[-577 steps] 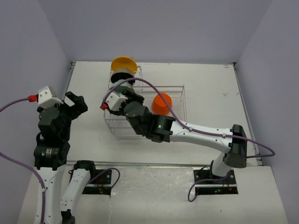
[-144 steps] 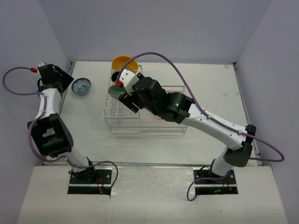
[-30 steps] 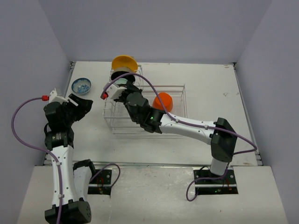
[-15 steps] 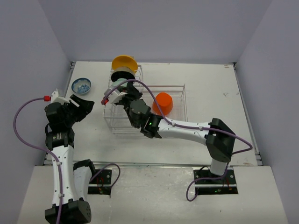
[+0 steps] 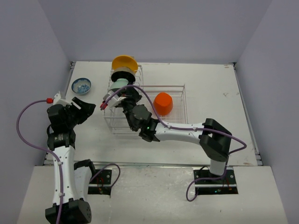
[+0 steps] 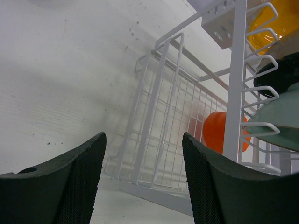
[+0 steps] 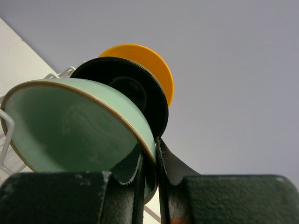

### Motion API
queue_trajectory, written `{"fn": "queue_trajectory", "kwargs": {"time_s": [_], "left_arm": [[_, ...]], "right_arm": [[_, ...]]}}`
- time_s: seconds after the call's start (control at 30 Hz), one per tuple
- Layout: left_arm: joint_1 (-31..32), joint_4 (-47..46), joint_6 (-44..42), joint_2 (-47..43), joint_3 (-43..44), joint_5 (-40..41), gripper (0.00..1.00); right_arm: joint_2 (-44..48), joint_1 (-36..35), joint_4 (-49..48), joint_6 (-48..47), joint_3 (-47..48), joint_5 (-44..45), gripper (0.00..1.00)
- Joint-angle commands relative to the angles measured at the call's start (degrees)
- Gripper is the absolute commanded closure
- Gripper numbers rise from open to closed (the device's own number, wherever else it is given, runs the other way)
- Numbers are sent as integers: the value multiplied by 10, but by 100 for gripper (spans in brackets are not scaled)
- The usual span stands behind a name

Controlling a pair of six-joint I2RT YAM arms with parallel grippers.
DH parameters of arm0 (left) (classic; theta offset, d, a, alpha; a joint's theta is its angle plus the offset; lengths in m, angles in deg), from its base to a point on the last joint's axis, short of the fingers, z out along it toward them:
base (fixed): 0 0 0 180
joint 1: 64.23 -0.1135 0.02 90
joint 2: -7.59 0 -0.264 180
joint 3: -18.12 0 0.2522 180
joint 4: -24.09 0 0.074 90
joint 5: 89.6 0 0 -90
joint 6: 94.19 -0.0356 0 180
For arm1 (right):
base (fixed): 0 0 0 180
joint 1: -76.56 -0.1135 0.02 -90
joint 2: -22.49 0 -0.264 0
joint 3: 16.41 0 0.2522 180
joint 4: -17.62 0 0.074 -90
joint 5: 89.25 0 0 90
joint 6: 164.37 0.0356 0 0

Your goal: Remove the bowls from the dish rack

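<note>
Bowls in my sight, five: one yellow bowl (image 5: 124, 62), one black bowl (image 5: 123, 73), one pale mint green bowl (image 7: 70, 126), one blue-and-white bowl (image 5: 81, 86), one orange-red bowl (image 5: 163, 103). One dish rack (image 6: 236, 93). One table (image 5: 210, 93). My own, two pairs: left fingers (image 6: 60, 186), right fingers (image 7: 170, 168).

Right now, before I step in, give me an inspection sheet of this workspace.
Surface: white table, few dark specks.
Job's things: dish rack holds yellow bowl, black bowl and mint bowl in its slots, orange bowl in its basket; blue-and-white bowl on the table outside.
Clutter: nothing seen.
Grippers: left gripper open, empty; right gripper shut on the mint bowl's rim.
Cables: purple cable along each arm.
Surroundings: plain grey walls.
</note>
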Motion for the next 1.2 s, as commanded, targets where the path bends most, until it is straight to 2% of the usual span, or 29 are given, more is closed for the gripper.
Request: {"fn": "queue_trajectory", "kwargs": {"time_s": [0.0, 0.7, 1.17], "left_arm": [[3, -25, -15, -8, -7, -16, 33], [3, -25, -19, -12, -25, -13, 32], [3, -28, -20, -6, -26, -11, 32]], "right_arm": [[-6, -5, -39, -27, -5, 35, 100], [9, -14, -118, -100, 6, 40, 100], [7, -13, -127, -123, 36, 30, 100]]}}
